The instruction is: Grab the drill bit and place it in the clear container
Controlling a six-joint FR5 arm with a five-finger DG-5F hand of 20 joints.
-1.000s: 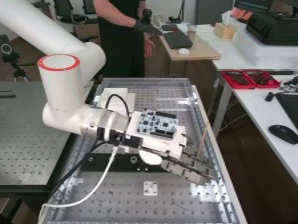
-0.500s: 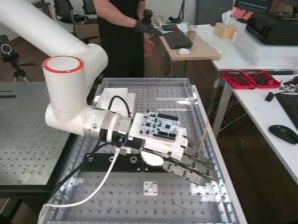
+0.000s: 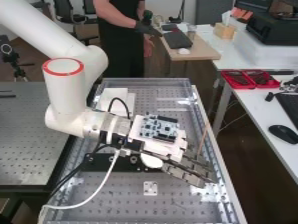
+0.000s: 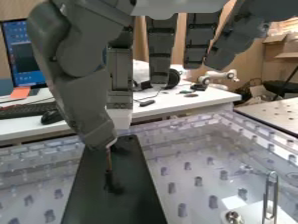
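Observation:
Over the right half of the bench, the hand (image 3: 188, 169) points its straight fingers toward the lower right of the high view. In the wrist view the hand (image 4: 80, 85) has its thumb extended and the fingers hanging straight. A thin reddish rod (image 4: 108, 161), likely the drill bit, stands just past the thumb's tip; whether they touch I cannot tell. Behind the rod lies a long black plate (image 4: 123, 195). The clear container seems to be the large transparent-walled box (image 3: 143, 80) around the perforated bench surface, with the hand above it.
A black plate with holes (image 3: 106, 162) and a small white bracket (image 3: 150, 188) lie beneath and beside the hand. A metal loop (image 4: 269, 195) stands near the wrist camera. Cables hang from the wrist. Red trays (image 3: 249, 79) sit on the right-hand table.
Arm and hand have shifted slightly downward in the high view. The fingers remain straight.

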